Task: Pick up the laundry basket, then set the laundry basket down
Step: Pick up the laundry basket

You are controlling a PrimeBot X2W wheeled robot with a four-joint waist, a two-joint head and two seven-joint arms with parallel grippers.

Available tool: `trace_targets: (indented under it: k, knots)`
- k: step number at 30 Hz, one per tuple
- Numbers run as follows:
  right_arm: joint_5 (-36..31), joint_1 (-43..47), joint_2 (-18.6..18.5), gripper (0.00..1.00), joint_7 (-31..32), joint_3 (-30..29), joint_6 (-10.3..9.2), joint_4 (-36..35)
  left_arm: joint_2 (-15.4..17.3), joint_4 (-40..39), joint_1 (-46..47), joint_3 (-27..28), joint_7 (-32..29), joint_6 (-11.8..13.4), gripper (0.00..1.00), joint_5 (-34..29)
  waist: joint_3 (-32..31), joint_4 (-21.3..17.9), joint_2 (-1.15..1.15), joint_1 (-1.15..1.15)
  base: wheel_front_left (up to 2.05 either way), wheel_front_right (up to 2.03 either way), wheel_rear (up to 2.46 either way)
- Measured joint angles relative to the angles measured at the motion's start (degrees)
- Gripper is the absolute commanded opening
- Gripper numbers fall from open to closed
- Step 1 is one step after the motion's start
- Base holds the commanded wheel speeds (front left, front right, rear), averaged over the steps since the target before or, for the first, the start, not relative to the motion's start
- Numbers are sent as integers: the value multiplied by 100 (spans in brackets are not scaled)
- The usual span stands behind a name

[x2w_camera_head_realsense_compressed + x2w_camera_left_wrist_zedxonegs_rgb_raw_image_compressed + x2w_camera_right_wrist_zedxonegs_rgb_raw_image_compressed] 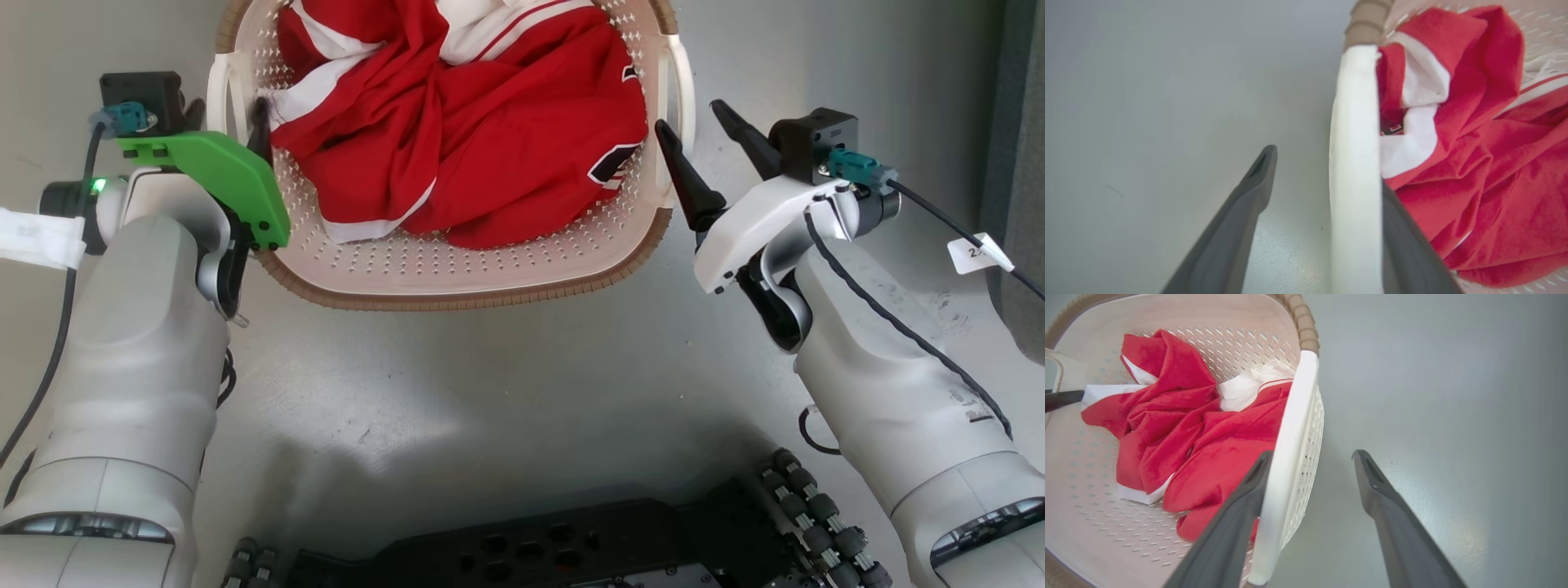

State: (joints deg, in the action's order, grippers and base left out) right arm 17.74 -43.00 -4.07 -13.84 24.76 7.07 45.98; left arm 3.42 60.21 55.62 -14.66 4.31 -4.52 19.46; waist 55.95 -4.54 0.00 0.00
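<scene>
1. The small oval cream-white perforated plastic laundry basket (457,269) with a brown woven-look rim is at the top middle of the head view, between the two arms, over the grey floor (490,392). I cannot tell if its base touches the floor.
2. A crumpled red garment with white trim (490,139) lies inside the basket and covers most of its bottom.
3. The left gripper (229,113) is at the basket's left white side handle (216,98). Its jaws are apart and they stand on both sides of this handle.
4. In the left wrist view the handle (1355,163) runs up between the two dark fingers. One finger (1241,212) is outside the basket, over the floor, with a clear gap to the handle. The other finger (1408,249) is inside, partly hidden behind the handle and close to the red cloth.
5. The right gripper (688,114) is at the right white side handle (684,82). Its jaws are also apart.
6. In the right wrist view the inner finger (1237,522) lies just against the inner side of the handle (1290,457), above the garment. The outer finger (1392,514) is over the floor, well apart from the perforated wall.
7. Neither pair of jaws is closed on its handle.
8. The robot's black wheeled base (531,547) shows at the bottom edge of the head view, apart from the basket.
</scene>
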Motion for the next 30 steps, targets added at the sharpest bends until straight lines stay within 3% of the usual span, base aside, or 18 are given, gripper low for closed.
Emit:
trace_targets:
  k: [1, 2, 21, 30]
  knots:
    - [14, -8, 3, 69, 30, 10, 0, 42, -11, 45, 13, -1, -11, -1, 0, 1, 3, 1, 0, 0, 0, 0, 0]
    - [33, -16, 3, 0, 33, 29, 1, 68, -18, 71, 24, -11, -47, -24, 0, 8, 7, 3, 0, 0, 0, 0, 0]
    - [425, -230, 77, 0, 79, 271, 64, 502, -258, 614, 193, -94, -2, -204, 0, 157, -137, 70, 0, 0, 0, 0, 0]
    - [713, -242, 37, 0, 537, 505, 66, 929, -387, 955, 171, -108, -277, -259, 0, 452, -484, 92, 0, 0, 0, 0, 0]
